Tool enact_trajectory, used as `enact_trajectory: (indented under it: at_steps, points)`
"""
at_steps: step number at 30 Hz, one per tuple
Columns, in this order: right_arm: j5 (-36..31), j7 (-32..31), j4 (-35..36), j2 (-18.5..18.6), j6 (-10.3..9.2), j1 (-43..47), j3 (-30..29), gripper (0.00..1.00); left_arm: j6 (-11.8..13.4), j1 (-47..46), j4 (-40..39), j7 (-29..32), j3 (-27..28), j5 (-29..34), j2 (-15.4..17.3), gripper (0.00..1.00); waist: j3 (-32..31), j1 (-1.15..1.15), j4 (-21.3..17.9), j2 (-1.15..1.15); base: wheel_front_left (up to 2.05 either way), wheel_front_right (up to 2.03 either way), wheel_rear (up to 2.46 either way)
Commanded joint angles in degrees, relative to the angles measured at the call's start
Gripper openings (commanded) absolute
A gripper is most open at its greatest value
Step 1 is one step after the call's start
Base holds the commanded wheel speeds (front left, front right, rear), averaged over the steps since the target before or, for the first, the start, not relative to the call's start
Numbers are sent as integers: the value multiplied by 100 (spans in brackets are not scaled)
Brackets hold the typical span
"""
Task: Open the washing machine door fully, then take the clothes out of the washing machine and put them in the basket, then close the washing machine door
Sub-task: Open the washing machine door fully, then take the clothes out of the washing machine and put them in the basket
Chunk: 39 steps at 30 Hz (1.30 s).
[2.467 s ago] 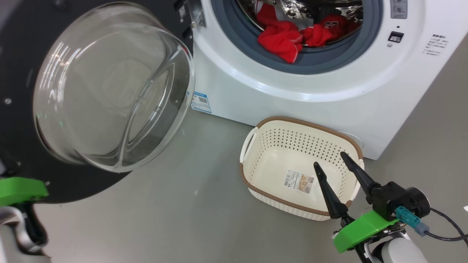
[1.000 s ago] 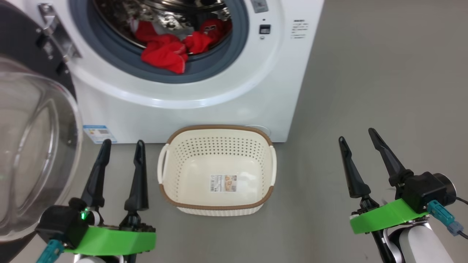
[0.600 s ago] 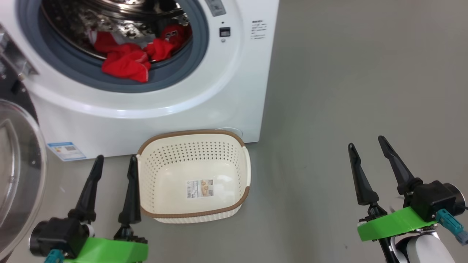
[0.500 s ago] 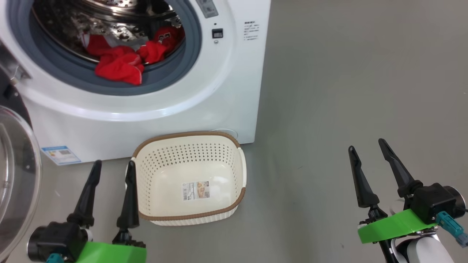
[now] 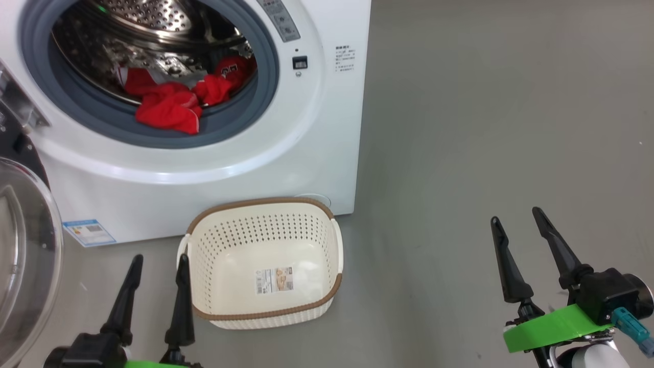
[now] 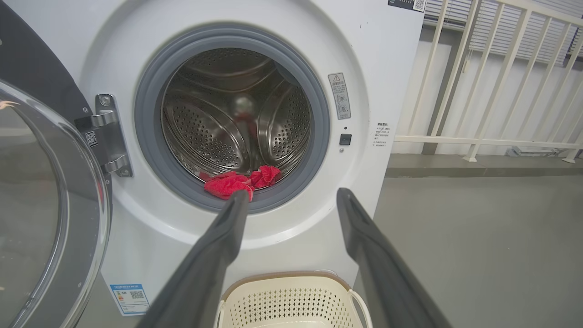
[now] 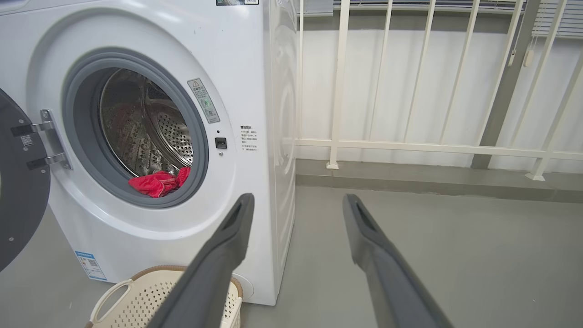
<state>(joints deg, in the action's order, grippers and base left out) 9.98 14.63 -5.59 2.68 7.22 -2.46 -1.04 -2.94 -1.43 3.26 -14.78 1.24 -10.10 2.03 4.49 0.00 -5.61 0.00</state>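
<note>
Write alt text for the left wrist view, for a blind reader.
A white washing machine stands with its door swung open at left and red clothes at the drum's front lip. The open left end effector points toward it, a cream basket on the floor below.

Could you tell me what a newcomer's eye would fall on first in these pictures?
The bright red clothes at the drum's front lip in the washing machine stand out most. Below it, on the grey floor, sits the empty cream basket, and the washing machine door hangs open at far left. The left gripper and right gripper hover open, low in front.
</note>
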Motion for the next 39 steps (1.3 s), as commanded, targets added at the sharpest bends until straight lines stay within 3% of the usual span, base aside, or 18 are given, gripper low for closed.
enact_trajectory:
  at_steps: [1,30,39]
  points:
    - [-87,37,134,20,26,-10,126,100,49,-19,-99,-22,197,31,85,100,-124,0,17,0,0,0,0]
    - [-161,37,110,20,26,213,44,100,71,290,110,-22,290,137,85,100,-559,0,43,0,0,0,0]
    - [-145,37,91,20,26,226,107,100,140,254,137,-22,267,235,87,100,-564,0,60,0,81,-81,0]
